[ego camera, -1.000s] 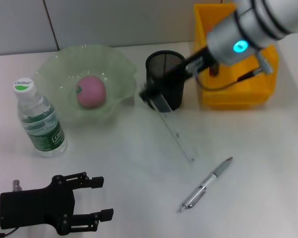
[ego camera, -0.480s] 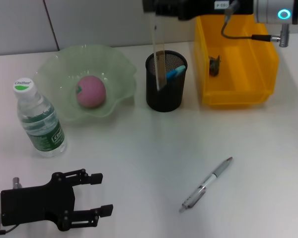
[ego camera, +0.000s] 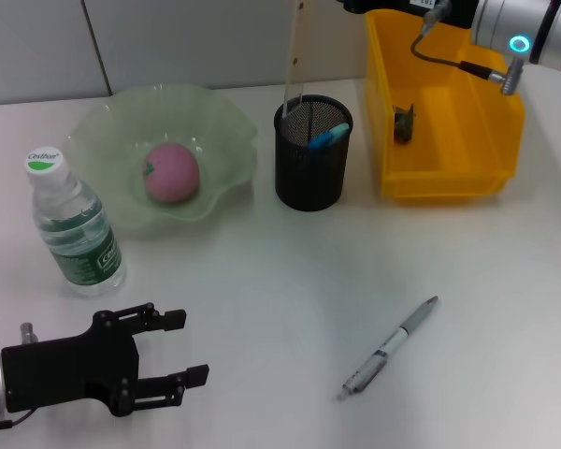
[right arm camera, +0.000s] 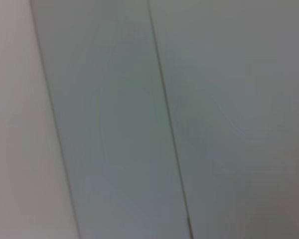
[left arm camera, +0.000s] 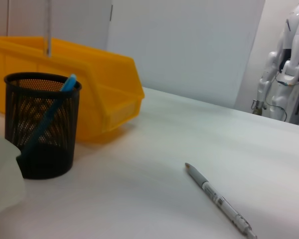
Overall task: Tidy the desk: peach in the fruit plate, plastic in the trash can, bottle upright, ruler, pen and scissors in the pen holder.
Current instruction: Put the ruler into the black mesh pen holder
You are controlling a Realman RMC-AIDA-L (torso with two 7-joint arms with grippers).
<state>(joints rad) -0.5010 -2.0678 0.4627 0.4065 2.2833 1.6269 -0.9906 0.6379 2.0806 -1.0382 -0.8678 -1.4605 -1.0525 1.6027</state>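
Observation:
The clear ruler [ego camera: 293, 56] hangs upright over the black mesh pen holder [ego camera: 310, 173], its low end just above the rim. My right gripper [ego camera: 351, 5] grips its top at the picture's upper edge. In the left wrist view the ruler [left arm camera: 47, 25] also ends above the holder [left arm camera: 40, 124]. The blue scissors stand in the holder. On the desk [ego camera: 262, 281] lies the pen [ego camera: 390, 348], in front of the holder. The peach [ego camera: 173, 173] sits in the green fruit plate [ego camera: 220, 131]. The bottle [ego camera: 75, 234] stands upright. My left gripper [ego camera: 182, 348] is open, low at the front left.
The yellow trash can [ego camera: 449, 182] stands right of the holder with a small dark scrap of plastic [ego camera: 404, 123] inside. Another white robot [left arm camera: 289, 59] stands beyond the desk's right side. The right wrist view shows only grey wall panels.
My right arm lifted the ruler off the desk, swung it upright over the pen holder and has drawn up and back. The left gripper barely shifted.

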